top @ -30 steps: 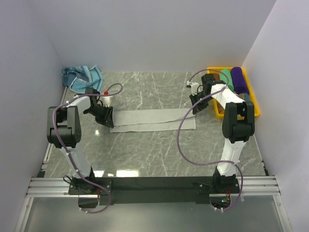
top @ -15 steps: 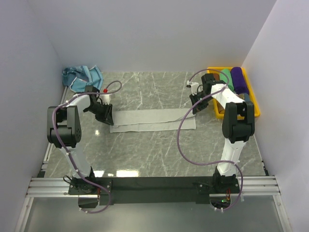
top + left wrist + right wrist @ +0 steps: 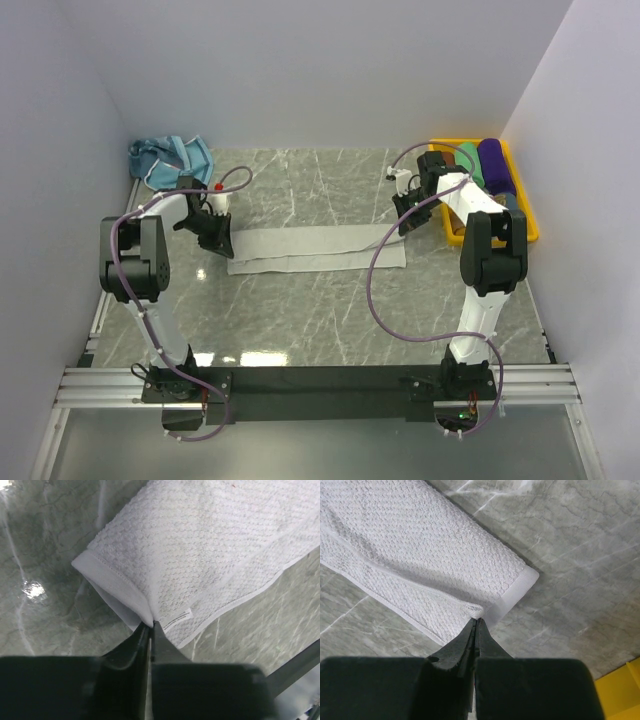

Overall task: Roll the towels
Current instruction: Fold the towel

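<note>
A pale grey-white towel lies folded lengthwise in a long strip across the middle of the marble table. My left gripper is shut on its left end and pinches a fold of cloth near the label. My right gripper is shut on its right end and pinches the hem. The towel shows in the left wrist view and the right wrist view. Crumpled blue towels lie at the back left. Green, purple and other rolled towels sit in the bin.
The yellow plastic bin stands at the back right, close to the right arm; its corner shows in the right wrist view. White walls enclose the table on three sides. Purple cables loop from both arms over the table.
My left gripper has closed on the towel's left end. The right gripper and the towel's right end have not visibly moved.
</note>
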`<state>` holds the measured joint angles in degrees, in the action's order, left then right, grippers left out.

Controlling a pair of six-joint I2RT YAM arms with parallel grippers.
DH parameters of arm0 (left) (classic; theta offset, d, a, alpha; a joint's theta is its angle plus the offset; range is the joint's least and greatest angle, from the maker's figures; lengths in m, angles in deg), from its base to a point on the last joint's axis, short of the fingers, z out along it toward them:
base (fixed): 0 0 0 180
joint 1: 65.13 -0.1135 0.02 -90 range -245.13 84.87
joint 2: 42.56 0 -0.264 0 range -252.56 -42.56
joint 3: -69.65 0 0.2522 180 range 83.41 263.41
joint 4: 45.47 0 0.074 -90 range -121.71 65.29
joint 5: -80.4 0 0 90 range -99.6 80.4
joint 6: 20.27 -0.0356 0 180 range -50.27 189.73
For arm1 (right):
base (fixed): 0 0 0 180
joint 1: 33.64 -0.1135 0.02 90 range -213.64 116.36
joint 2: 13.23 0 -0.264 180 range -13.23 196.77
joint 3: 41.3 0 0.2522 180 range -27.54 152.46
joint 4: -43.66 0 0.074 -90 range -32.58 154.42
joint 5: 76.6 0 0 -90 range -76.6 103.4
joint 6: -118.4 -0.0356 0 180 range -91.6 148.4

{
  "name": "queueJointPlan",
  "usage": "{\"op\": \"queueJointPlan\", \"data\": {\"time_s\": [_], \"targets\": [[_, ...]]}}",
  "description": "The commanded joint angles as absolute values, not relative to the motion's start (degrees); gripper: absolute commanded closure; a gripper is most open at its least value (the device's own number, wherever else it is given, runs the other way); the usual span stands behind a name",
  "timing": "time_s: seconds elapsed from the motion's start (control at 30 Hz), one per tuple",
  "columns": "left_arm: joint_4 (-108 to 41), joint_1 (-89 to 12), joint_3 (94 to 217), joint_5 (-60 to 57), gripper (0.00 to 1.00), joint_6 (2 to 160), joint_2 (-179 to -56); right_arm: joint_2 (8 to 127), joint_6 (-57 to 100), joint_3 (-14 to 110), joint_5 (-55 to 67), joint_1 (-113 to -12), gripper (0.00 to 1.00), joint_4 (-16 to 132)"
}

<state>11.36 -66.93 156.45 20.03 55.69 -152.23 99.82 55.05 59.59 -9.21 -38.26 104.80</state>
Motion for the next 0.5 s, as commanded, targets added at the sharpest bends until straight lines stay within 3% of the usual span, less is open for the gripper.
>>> {"op": "queueJointPlan", "data": {"time_s": [0.0, 0.47], "targets": [[12.7, -67.1, 157.4, 22.0, 0.99, 55.2, -151.7, 98.9, 54.6, 62.6, -10.2, -38.5, 1.00, 105.7], [23.8, -69.9, 161.7, 26.6, 0.99, 51.4, -148.6, 93.3, 58.5, 59.8, -8.1, -38.3, 1.00, 108.0]]}}
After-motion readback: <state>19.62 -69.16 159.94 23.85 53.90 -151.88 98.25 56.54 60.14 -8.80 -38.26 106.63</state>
